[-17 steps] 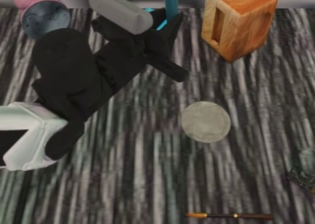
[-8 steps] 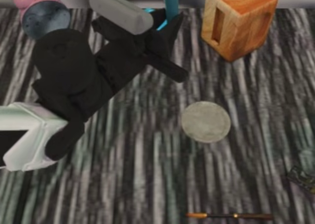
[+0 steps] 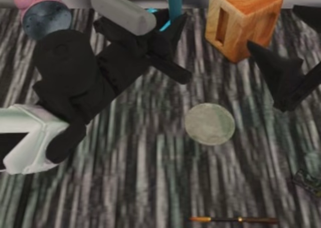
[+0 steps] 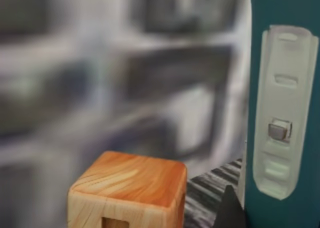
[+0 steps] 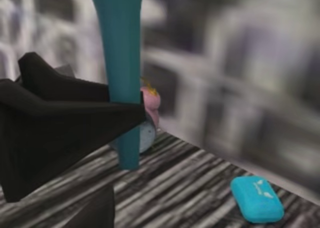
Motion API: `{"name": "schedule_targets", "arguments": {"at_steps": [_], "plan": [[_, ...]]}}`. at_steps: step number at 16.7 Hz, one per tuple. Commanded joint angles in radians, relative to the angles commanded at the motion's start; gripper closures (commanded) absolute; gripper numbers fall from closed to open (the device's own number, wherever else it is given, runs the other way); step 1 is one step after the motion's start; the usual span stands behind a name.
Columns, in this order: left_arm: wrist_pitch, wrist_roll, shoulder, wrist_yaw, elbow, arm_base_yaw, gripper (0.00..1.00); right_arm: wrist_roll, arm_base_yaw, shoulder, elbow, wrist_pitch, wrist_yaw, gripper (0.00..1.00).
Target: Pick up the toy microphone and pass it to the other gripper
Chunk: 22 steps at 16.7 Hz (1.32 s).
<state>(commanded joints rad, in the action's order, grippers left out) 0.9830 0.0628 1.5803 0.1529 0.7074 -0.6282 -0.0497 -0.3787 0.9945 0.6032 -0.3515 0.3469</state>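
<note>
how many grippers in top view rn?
2. Left gripper at top centre, clamping the teal-handled toy microphone; right gripper at the right edge beside the hollow wooden cube.

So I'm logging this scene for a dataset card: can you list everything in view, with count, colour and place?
toy microphone: one, teal handle with a white switch patch, held upright off the table at the far edge, left of the wooden block.
wooden block: one, orange-brown with a slot in its side, far right of centre.
disc: one, grey, flat on the table near the middle.
stick: one, thin, dark with an orange tip, near edge.
soap-like block: one, bright blue, at the far edge, partly hidden behind the left gripper in the top view.
round toy: one, pink and grey-blue, far left corner.
table: one, black-and-grey streaked.
left hand: black, shut on the microphone handle.
right hand: black, open, at the right edge beside the wooden block.
</note>
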Motion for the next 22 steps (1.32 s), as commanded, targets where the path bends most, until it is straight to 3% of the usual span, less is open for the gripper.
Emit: {"name": "schedule_targets", "arguments": {"at_steps": [5, 12, 15, 22], "plan": [[0.0, 0.0, 0.0, 0.0, 0.0, 0.0, 1.0, -0.013, -0.088, 0.221, 0.143, -0.086, 0.081, 0.0], [0.0, 0.0, 0.0, 0.0, 0.0, 0.0, 1.0, -0.015, -0.096, 0.247, 0.161, -0.096, 0.088, 0.0], [0.0, 0.0, 0.0, 0.0, 0.0, 0.0, 1.0, -0.014, -0.124, 0.32, 0.227, -0.113, 0.065, 0.0], [0.0, 0.0, 0.0, 0.0, 0.0, 0.0, 1.0, -0.011, -0.216, 0.613, 0.458, -0.165, -0.031, 0.0]]}}
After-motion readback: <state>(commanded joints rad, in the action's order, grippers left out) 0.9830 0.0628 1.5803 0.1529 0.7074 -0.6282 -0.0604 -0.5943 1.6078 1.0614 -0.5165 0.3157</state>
